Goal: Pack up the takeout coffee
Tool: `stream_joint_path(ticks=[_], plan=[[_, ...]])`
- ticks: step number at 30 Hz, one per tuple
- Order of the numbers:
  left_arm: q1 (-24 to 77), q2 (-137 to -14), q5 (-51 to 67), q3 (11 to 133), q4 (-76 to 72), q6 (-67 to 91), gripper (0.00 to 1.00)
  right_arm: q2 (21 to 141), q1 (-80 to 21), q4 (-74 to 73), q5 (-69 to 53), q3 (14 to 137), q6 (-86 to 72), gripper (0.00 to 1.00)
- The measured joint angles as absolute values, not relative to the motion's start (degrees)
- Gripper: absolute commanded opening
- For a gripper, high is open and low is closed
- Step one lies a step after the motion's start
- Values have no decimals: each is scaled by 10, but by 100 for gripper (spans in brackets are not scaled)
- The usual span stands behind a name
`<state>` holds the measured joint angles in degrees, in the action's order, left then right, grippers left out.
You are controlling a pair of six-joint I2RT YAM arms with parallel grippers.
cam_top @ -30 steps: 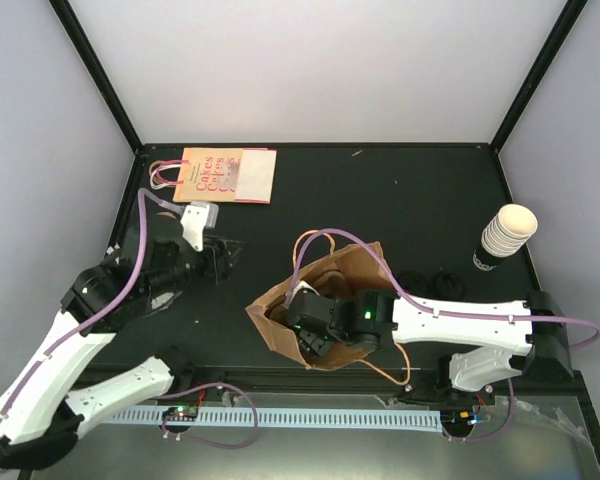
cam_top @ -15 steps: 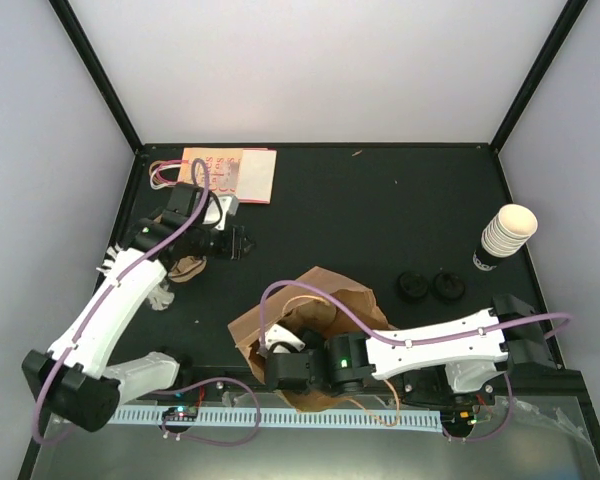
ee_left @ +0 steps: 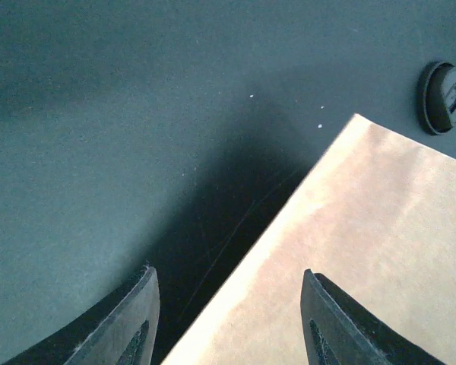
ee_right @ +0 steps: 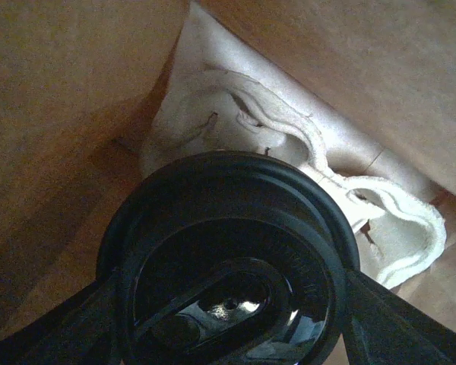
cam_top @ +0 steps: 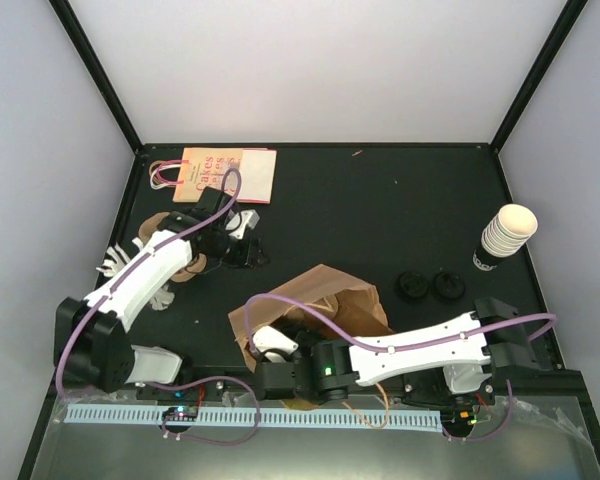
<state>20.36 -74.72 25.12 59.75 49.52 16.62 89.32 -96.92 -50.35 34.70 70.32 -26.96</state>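
The takeout coffee shows in the right wrist view as a round black lid seen from above. My right gripper is shut on it, a dark finger on each side. Cup and gripper are inside the brown paper bag, with brown walls all round and a moulded pulp tray behind the lid. From above, the right gripper is at the bag's near left end and the cup is hidden. My left gripper hangs open and empty over the dark table, and the bag's edge lies under its fingers.
A stack of lidless cream cups stands at the right edge. Two loose black lids lie right of the bag. A flat pink-printed paper bag lies at the back left, and brown pulp trays sit beside the left arm.
My right arm has swung left and toward the near edge, and the brown bag has shifted with it. My left arm has swung right, from the far left toward the bag.
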Motion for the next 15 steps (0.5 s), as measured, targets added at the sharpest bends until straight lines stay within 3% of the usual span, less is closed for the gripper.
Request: stream_joint_path(ticks=[7,15], plan=[[208,-797,265,599,470,162,53,942,-978,-513,389,744,-253,54],[210,-803,275,625,466,154,54,891,-963,-496,392,721,-223,54]])
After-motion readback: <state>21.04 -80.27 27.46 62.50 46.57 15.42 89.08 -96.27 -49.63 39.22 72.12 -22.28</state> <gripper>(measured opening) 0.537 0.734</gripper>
